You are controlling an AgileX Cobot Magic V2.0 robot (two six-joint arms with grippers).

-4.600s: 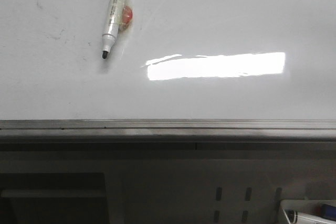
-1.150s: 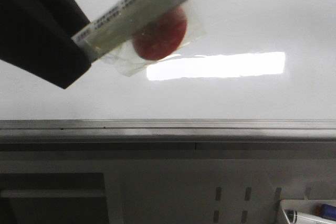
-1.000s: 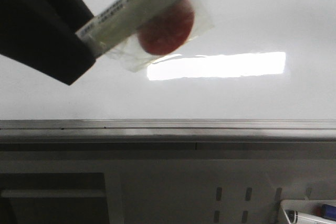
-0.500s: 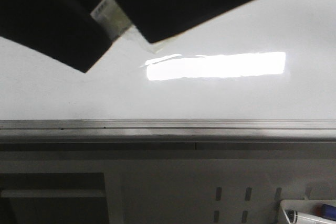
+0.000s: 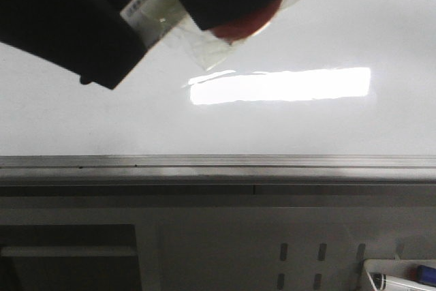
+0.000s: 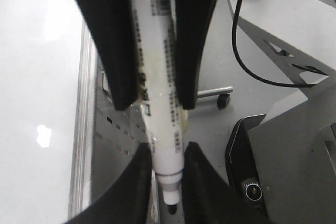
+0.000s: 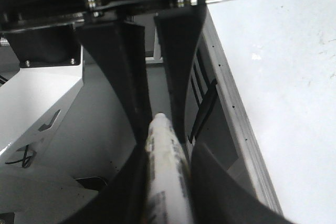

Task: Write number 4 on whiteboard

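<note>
Both the left gripper [image 6: 167, 145] and right gripper [image 7: 160, 129] now clamp the marker [image 6: 160, 103], lifted off the whiteboard [image 5: 306, 127].

White marker [image 6: 160, 103] w/ black print on barrel, tip bare, clear tape and a red disc [image 5: 242, 26] stuck to it. Grey perforated panel [image 5: 300, 250] low in front view; white tray [image 5: 398, 276] w/ a blue-capped pen at bottom right. Black cable [image 6: 247, 51], caster wheel [image 6: 224, 99] on floor.
</note>
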